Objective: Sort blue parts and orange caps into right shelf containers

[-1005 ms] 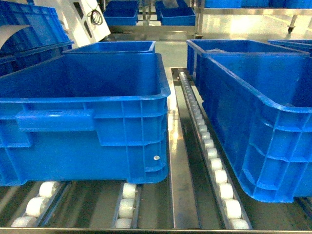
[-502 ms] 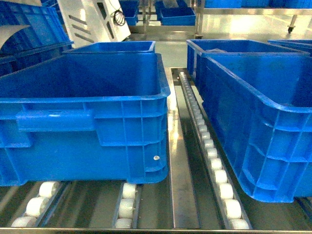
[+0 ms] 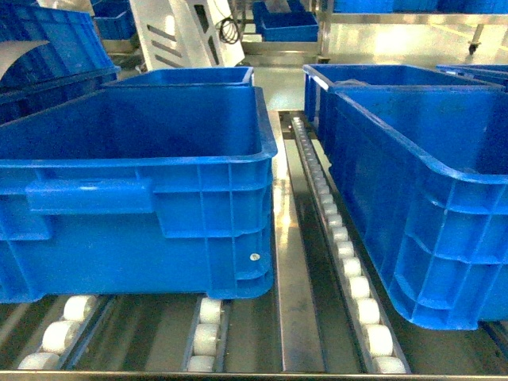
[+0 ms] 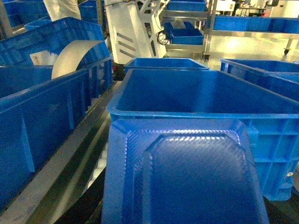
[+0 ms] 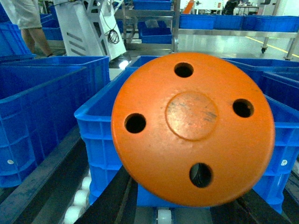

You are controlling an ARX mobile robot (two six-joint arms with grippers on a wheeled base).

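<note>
two bins [image 3: 159, 159] side by side

A blue part [image 4: 184, 175] with a ribbed, raised-panel surface fills the lower frame, close to the lens. Behind it stands an open blue bin [image 4: 205, 100] on the shelf; another blue crate [image 4: 37, 121] stands left. Gripper fingers not visible.

Round orange cap [image 5: 192, 128] with four holes, face-on, close before right wrist camera, blue ribbed part [image 4: 184, 175] filling left wrist view
</note>
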